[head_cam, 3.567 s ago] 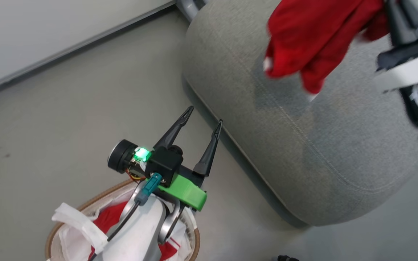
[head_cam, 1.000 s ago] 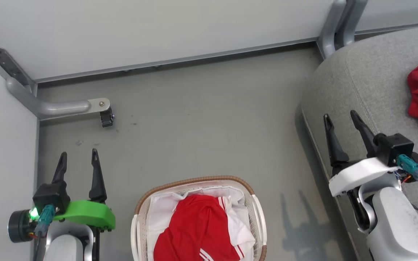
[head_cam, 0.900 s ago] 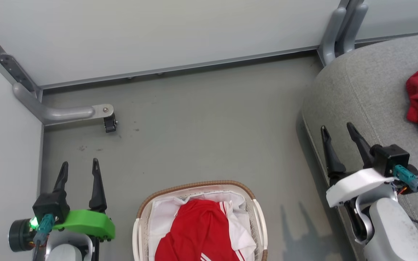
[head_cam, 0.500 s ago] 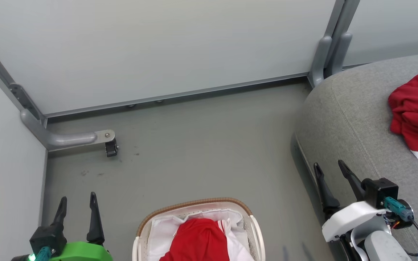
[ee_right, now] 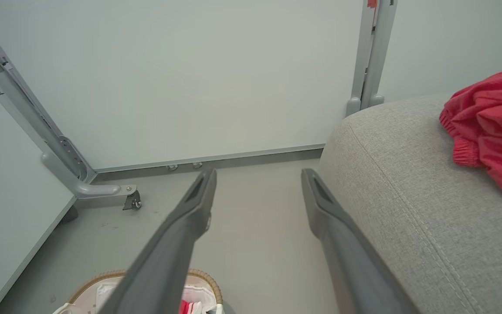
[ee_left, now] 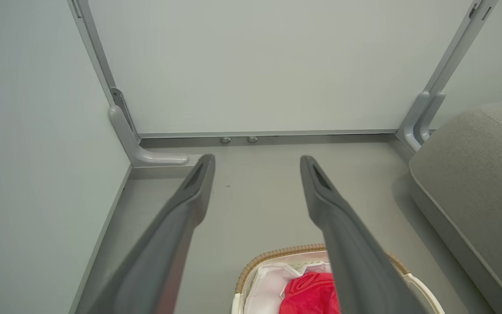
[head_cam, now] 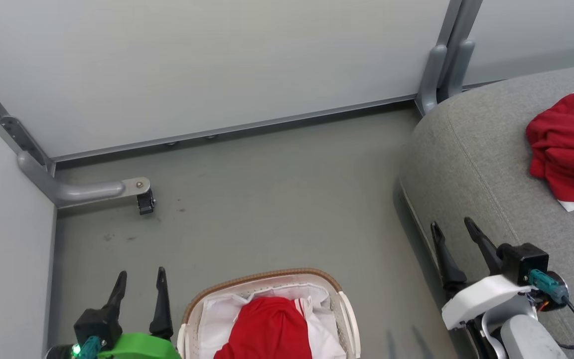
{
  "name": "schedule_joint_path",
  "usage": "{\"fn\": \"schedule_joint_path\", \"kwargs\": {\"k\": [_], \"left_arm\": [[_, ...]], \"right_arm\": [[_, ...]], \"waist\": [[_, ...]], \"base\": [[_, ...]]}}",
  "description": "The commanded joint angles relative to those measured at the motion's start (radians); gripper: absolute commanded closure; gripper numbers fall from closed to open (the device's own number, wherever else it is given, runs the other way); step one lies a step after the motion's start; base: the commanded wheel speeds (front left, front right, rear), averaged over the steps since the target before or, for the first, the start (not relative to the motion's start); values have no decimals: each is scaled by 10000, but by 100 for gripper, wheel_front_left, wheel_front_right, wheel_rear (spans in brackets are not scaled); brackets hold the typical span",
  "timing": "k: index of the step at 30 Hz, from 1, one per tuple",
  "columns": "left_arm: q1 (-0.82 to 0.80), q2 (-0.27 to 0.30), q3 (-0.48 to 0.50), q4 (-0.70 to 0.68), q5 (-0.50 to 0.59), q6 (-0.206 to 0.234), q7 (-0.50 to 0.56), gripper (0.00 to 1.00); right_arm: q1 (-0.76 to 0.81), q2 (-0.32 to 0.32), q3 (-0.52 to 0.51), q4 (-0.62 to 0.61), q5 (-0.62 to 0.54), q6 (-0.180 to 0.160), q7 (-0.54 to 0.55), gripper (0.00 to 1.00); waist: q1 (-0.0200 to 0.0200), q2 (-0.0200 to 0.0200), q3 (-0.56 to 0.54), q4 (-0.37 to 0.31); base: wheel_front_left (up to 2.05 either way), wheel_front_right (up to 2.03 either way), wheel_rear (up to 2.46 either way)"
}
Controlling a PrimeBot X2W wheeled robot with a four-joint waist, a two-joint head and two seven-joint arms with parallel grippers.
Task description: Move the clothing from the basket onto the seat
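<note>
The clothing is split between two places. One red garment lies crumpled on the seat, well in from its rounded left edge, far enough that it should not slide off. Another red garment with white panels is heaped in the basket on top of the white liner, so the job looks about half done.

The basket stands on the floor between the two arms. It is apart from the seat's left edge and well short of the floor's far edge, where the wall panel meets it. That spot seems to put it within reach of either arm.

The left gripper hovers over the floor near the basket's left rim, fingers spread wide and empty. The right gripper hangs at the seat's left edge, likewise spread with nothing between its fingers. Both point forward, away from the cloth, which reads as a neutral pose between pick-ups.

The next move is probably a reach down into the basket. The gripper should pinch the red fabric alone, since the loose liner lies right under it and could come up too.
</note>
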Motion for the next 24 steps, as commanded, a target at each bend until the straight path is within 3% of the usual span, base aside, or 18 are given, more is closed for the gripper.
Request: {"fn": "schedule_joint_path", "kwargs": {"k": [1,11,24], "left_arm": [[-332,18,-179,60,-178,-17,5,0],[-1599,24,-1748,1489,-721,-195,7,0],[-4035,33,-3508,3647,-1045,-419,2,0]], "right_arm": [[-237,-37,37,-108,35,-12,-22,0],[-1310,9,371,-535,151,-12,-22,0],[-2256,-32,225,-809,157,-10,-22,0]], "waist": [[0,0,449,-81],[0,0,2349,-587],[0,0,4727,-757]], "base": [[0,0,0],[0,0,0],[0,0,0]]}}
